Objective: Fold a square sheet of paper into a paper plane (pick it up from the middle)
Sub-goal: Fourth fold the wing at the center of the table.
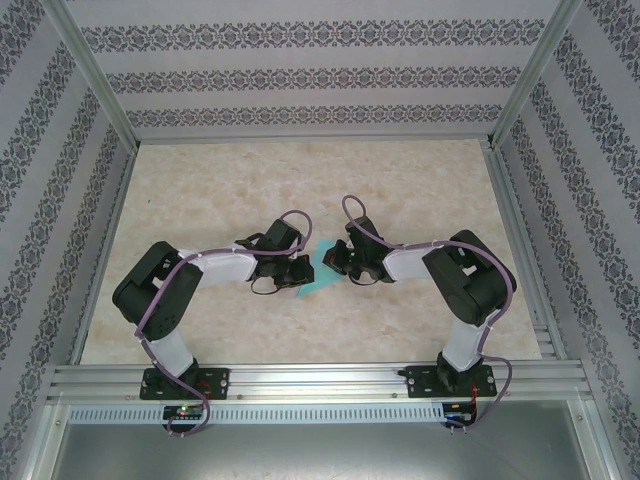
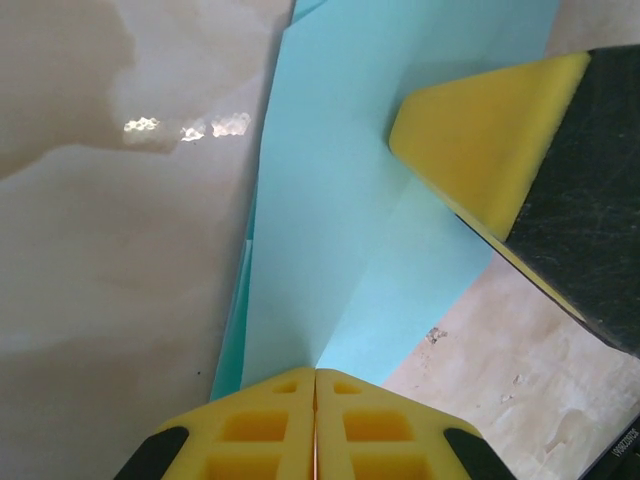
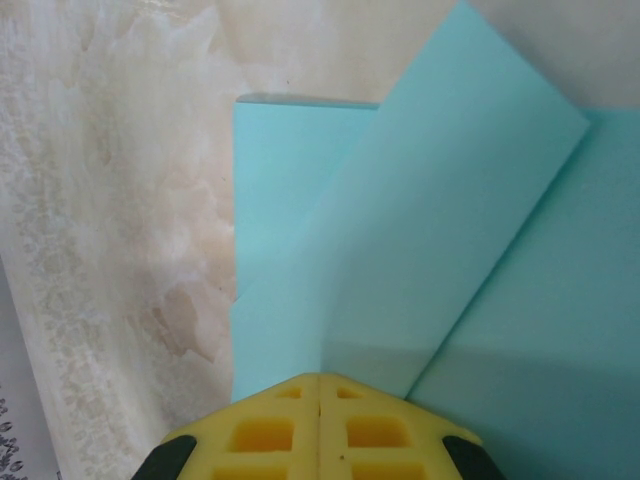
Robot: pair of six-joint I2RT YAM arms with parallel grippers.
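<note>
Shows plain light blue on the thin folded square sheet of paper [image 2: 340, 200], deeper cyan along its shaded edge. Bright yellow on the pads of the left claw [image 2: 315, 378], black behind them; same yellow and black on the right claw [image 3: 318, 382]. Cream-and-beige marbling over the glossy worktop [image 1: 300, 180]. White with grey-violet ornamental bands on the enclosure walls [image 1: 300, 75]. Black and white on the arms [image 1: 470, 290], purple on their cables [image 1: 291, 214].

Left end effector [image 2: 315, 385], right end effector [image 3: 318, 388]: both closed.
</note>
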